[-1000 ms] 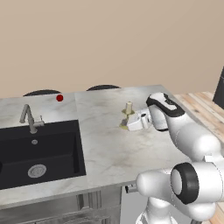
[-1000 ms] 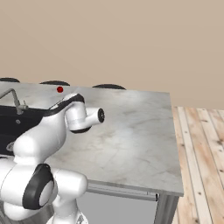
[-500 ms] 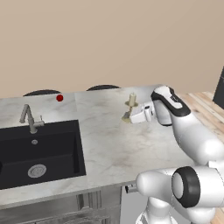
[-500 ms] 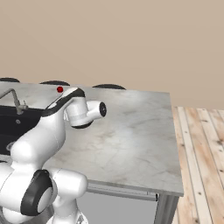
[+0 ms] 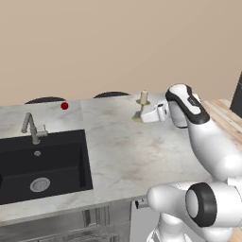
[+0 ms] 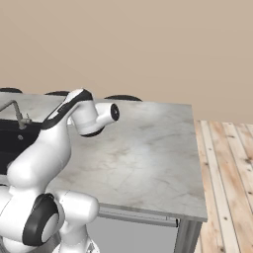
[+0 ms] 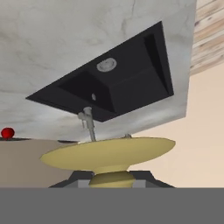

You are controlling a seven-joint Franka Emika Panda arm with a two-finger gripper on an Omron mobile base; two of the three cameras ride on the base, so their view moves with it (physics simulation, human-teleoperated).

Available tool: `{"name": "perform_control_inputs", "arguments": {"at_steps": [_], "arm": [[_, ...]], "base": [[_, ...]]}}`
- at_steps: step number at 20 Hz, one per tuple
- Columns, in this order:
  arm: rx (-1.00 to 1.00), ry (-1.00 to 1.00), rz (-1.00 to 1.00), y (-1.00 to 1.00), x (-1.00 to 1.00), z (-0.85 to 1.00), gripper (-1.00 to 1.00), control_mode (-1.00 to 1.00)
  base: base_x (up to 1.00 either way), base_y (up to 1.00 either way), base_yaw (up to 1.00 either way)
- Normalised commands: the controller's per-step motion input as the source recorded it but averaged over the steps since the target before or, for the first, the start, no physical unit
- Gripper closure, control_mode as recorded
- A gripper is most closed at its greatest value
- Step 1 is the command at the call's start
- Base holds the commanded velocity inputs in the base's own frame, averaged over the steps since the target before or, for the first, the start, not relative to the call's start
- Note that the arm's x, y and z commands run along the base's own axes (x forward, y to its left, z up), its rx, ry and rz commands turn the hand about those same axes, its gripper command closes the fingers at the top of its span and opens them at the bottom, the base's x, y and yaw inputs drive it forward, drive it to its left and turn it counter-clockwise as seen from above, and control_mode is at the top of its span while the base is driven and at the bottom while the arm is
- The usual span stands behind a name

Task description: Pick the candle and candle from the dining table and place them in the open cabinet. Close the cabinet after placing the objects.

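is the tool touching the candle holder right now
Touching. In the hand view the tool has its dark fingertips against both sides of the stem of the gold candle holder, with no gap.

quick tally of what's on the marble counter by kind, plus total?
Candles on a gold holder: 0, the one at the fingers is lifted off the counter
Red balls: 1
Faucets: 1
Black sinks: 1
Total: 3
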Motion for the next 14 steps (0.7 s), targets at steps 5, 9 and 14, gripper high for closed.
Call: {"name": "perform_control_inputs", "arguments": {"at_steps": [5,9,14], "arm": [[-0.01,0.02,-0.01,0.03,0.02,0.05,1.00,-1.00],[0.00,-0.01,0.00,0.00,0.00,0.00,1.00,-1.00],[0.00,-0.03,-0.04,-0.08,-0.07,0.01,1.00,1.00]], "base": [[0.00,0.00,0.00],[0.00,0.00,0.00],[-0.11,-0.21,-0.19]]}}
